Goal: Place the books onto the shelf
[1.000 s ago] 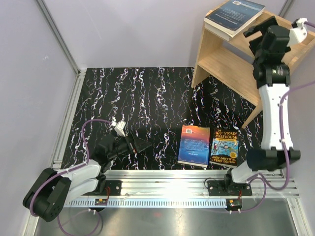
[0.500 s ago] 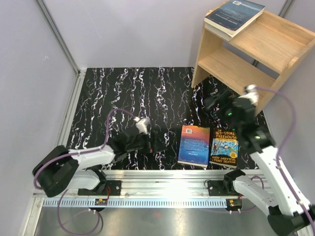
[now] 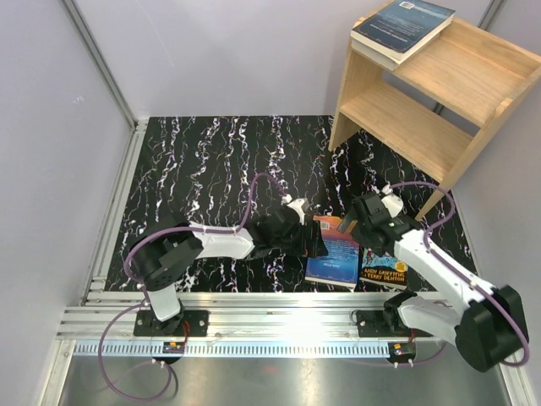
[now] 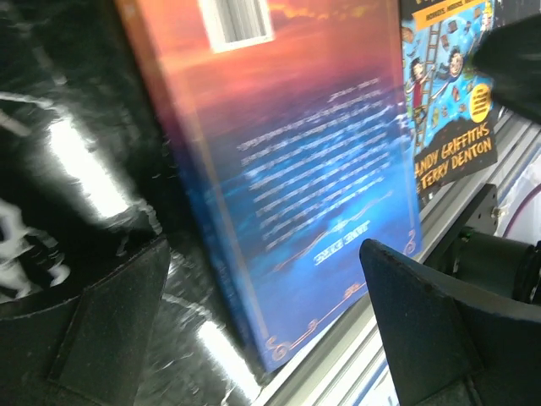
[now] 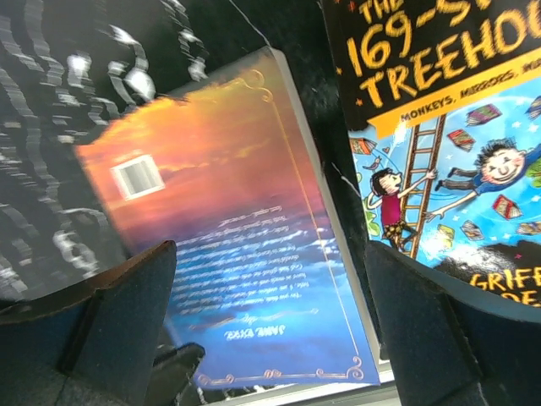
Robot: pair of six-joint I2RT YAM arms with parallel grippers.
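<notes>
**Both grippers open over the sunset book: pick one arm**

Shelf (image 3: pixel 423 93) sits at 1 o'clock of the mat (image 3: pixel 211 161). A stack (image 3: pixel 404 25) lies flat at the 10 o'clock end of its top tier, dark blue-grey cover up. I can't tell how many books are in it.

Two books are left, flat on the mat at 5 o'clock, just beside each other along the near edge. Sunset book (image 3: pixel 336 258) is back cover up. Treehouse (image 3: pixel 385 264) is at its 3 o'clock, front cover up. Both long axes run roughly 12–6.

Left gripper (image 3: pixel 314 243): jaws wide, holding nothing, low at the sunset book's 9 o'clock long edge. From it the book lies at 3 o'clock, right there. Its wrist view has the book's near long edge between the fingers.

Right gripper (image 3: pixel 359 222): jaws wide, empty, over the 12 o'clock ends of both books, near the gap between them. Its wrist view puts one finger over the sunset book and the other by Treehouse's edge, so it straddles the gap, not Treehouse.

My read: both arms are about equally near the sunset book and are crowding each other. The book lies flat, so you need an edge lifted first. Left looks placed to tip the 9 o'clock edge, right to take it. The shelf is on the right arm's side, so you'd want right to carry. Watch for a finger clash.
</notes>
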